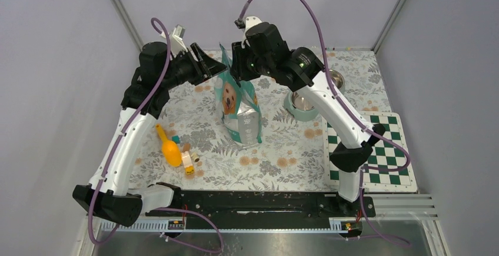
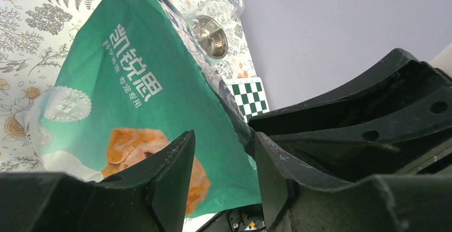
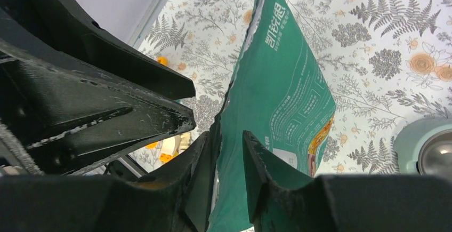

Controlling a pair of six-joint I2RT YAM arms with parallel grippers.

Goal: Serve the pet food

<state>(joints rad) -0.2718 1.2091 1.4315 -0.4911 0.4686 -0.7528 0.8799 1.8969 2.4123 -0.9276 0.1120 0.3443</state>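
1. Overhead view: the teal bag (image 1: pixel 240 112) stands upright at the centre of the frame on the floral mat (image 1: pixel 276 156). Both arms arch over its top, probably so that its mouth can be pulled open. The left gripper (image 1: pixel 210 67), jaws apart, sits just left of the top corner. The right gripper (image 1: pixel 237 73) is closing on the top edge. A teal-rimmed bowl (image 1: pixel 292 107) waits near, to the right.
2. Left wrist view: the left gripper (image 2: pixel 224 181) is spread wide along the bottom of the frame, with the teal bag (image 2: pixel 133 72) beyond it. Whether they touch is unclear.
3. Right wrist view: the right gripper (image 3: pixel 224 173) is still closing on the teal bag (image 3: pixel 288 82) at bottom centre. No pet food shows; it is presumably inside the bag. The teal-rimmed bowl (image 3: pixel 413 136) is cut off at the lower right.
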